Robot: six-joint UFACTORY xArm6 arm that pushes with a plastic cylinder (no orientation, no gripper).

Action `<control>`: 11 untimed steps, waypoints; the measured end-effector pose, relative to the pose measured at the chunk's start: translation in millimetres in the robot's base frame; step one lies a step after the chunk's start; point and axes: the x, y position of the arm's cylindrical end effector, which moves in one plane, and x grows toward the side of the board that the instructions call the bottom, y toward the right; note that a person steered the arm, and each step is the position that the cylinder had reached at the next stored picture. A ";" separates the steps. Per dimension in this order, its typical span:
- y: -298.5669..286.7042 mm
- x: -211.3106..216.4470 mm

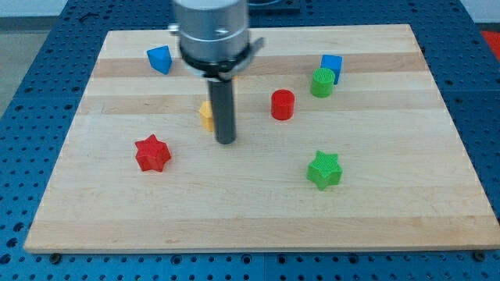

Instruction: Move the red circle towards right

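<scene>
Looking at a pale wood tabletop (258,218) with lengthwise grain bands, sitting on a blue perforated base (23,117) showing around the edges. No containers anywhere, just loose blocks.

Red circle (283,104) sitting a bit above the middle, well apart from everything. Tool here being just a rod, nothing to clench or release, holding nothing. Tip (225,141) resting to the view's left of the red circle, a gap between them, and just right of a yellow block (206,115), shape half hidden behind the rod.

Red star (152,153) lying lower left, green star (324,170) lower right. Green cylinder (322,82) touching a blue cube (332,65) up right. Another blue block (159,59) sitting up left, shape hard to call.
</scene>
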 end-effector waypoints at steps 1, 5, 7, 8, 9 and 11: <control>-2.8 -10.8; 29.0 -51.2; 93.2 -52.6; 127.4 -55.2; 135.7 -54.7; 159.2 -25.9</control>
